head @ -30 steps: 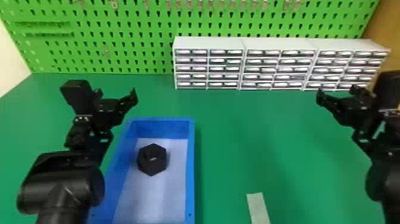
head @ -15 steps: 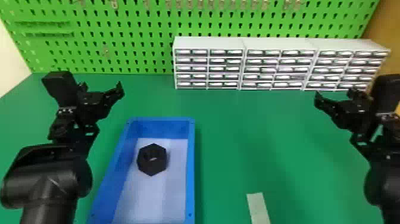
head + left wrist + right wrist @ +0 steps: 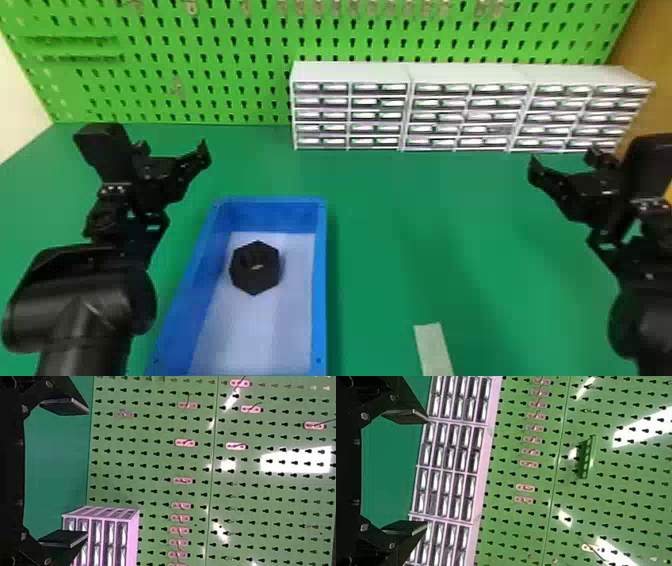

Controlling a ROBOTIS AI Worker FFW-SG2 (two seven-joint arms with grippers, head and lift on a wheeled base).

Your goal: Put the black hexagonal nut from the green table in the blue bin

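The placing step looks finished: the black hexagonal nut [image 3: 256, 282] lies inside the blue bin [image 3: 321, 280], left of centre in the head view, flat on the pale bin floor [image 3: 260, 330] with its hole facing up; it sits nearer the bin's far end and seems to touch none of the walls. The left pincer [image 3: 87, 473] is spread wide with nothing between its fingers, above the green desk [image 3: 425, 240] at the left of the head view, up and to the left of the bin; the right pincer [image 3: 428, 471] is likewise open and empty, over at the right of the head view, well apart from the bin and short of the white drawer units [image 3: 350, 72] at the upper right. With the nut in its goal and both pincers free, I judge that the next move calls for no fresh grasp; the left one need only draw clear and settle, the right one can wait; the main care is for the left arm [image 3: 75, 300], which should keep off the bin's near wall, since a low sweep could nudge the bin and slide the nut about.
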